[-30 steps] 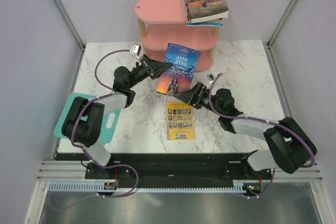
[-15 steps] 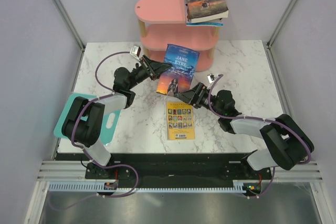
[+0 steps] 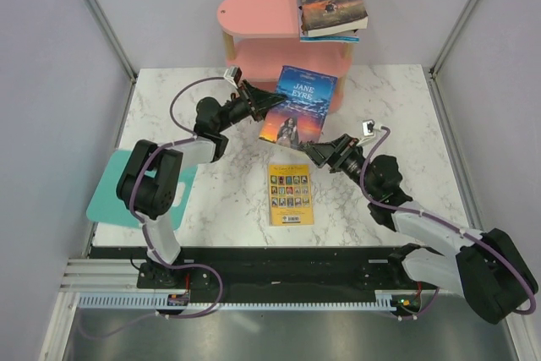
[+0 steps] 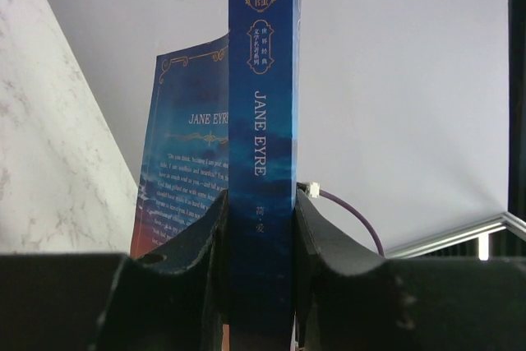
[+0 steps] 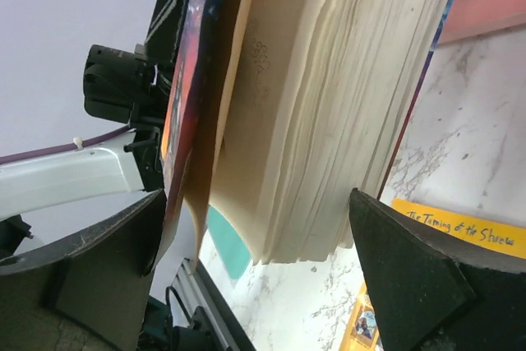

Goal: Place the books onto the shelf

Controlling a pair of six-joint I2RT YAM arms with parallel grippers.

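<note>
The blue Jane Eyre is held up off the counter, just in front of the shelf, tilted, with its front cover turned up toward the top camera. Its spine is pinched by the left tool. In the left wrist view the spine is seen standing upright, clamped between the two dark fingers, with the back cover fanned out to the left.

The right tool is placed at the book's lower right corner with its fingers spread wide. In the right wrist view the page block is seen sitting between the two fingers. Whether they touch the book cannot be told.

The pink shelf is set at the middle of the counter's far edge. A Tale of Two Cities is laid flat on the right end of the top tier, overhanging it. It is stacked on another book, of which only the edges are seen.

The yellow book is laid flat, cover up, near the middle of the counter's front edge, between the two arms. A teal board is seen at the front left corner, partly hidden under the left arm and overhanging the left edge.
</note>
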